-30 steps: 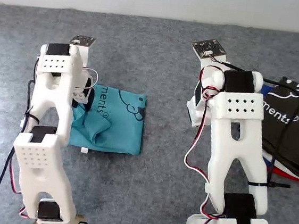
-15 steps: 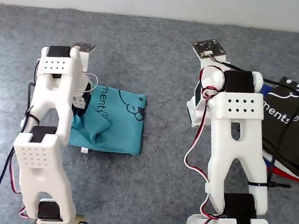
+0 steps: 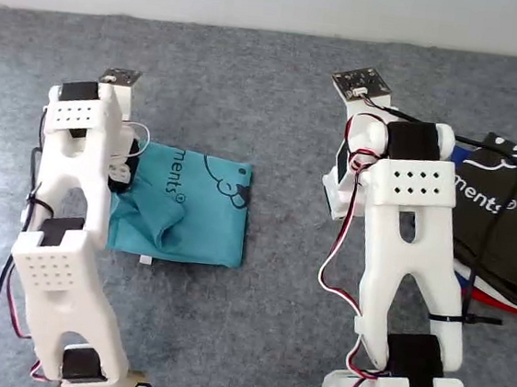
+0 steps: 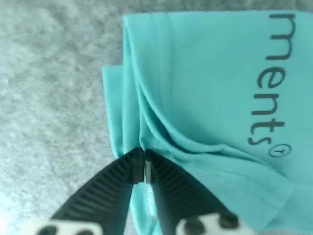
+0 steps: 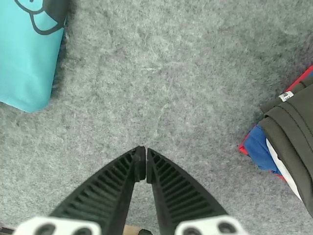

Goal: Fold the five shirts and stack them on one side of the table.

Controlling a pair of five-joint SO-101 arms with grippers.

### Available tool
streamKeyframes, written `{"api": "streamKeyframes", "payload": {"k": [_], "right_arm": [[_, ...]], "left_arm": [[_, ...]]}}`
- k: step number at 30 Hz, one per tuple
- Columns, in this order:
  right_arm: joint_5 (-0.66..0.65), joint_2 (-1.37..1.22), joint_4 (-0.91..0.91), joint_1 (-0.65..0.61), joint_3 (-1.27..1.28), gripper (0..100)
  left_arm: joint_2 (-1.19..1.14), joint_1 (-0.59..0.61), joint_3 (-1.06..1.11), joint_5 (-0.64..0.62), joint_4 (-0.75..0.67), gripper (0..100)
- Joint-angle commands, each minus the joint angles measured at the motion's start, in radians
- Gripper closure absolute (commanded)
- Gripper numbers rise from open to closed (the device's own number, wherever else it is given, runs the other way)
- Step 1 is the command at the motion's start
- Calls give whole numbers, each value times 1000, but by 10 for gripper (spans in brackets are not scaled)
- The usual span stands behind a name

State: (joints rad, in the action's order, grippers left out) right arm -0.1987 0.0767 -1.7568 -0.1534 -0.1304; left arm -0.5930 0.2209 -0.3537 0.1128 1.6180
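On the grey table, a stack of shirts is seen at the right edge, and a folded teal shirt is laid left of centre, its longer side running across the table. Its left edge is pinched by the closed left gripper; the right gripper is held closed over bare table.

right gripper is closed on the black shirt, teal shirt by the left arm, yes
No: the right gripper is shut on nothing, over bare table, apart from the black shirt, per the right wrist view. The teal shirt part holds.
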Motion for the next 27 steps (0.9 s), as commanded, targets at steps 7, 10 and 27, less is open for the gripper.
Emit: {"api": "streamKeyframes", "payload": {"k": [7, 10, 27], "right_arm": [[-8, 31, -35, 10, 2, 988], [-8, 31, -35, 10, 2, 988], [-8, 31, -35, 10, 2, 988]], "left_arm": [[9, 31, -38, 17, -89, 986], [9, 31, -38, 17, -130, 986], [11, 86, -191, 51, -97, 985]]}}
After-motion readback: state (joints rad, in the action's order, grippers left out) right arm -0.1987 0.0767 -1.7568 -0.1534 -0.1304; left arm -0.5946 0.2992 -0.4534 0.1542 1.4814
